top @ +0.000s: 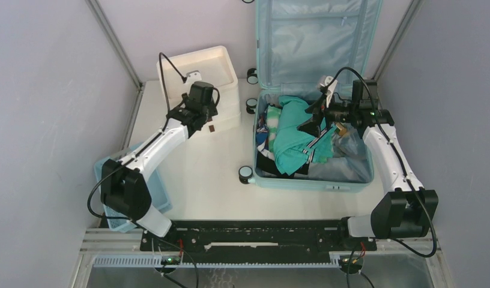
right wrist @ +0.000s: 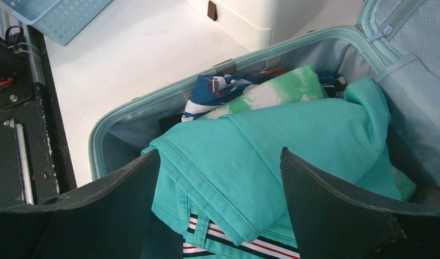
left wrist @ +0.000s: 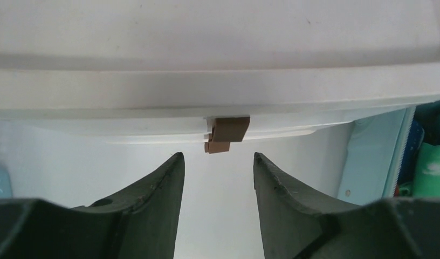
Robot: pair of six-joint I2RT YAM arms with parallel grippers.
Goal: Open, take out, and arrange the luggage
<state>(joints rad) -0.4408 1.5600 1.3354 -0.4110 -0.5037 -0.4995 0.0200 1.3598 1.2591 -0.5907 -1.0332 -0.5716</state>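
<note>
Right hand (right wrist: pixel 219 155) spread, empty, the nearer one: luggage (top: pixel 314 36) lies open directly beneath it, teal garment (right wrist: pixel 315 135) topmost. Left hand (left wrist: pixel 217 162), likewise spread, faces white drawer unit (left wrist: pixel 207 81) brown handle (left wrist: pixel 228 129), luggage off its right.

Smooth hard-plastic luggage (top: pixel 290 182) with fabric lining (top: pixel 314 36), soft wrinkled teal cloth (right wrist: pixel 272 156), matt white plastic drawer unit (top: pixel 202 65)

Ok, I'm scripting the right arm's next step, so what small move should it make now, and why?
Probably lower the right gripper onto the teal garment and close. The luggage is already open, the fingers are spread with nothing between them, and that garment tops the pile right beneath them.
</note>
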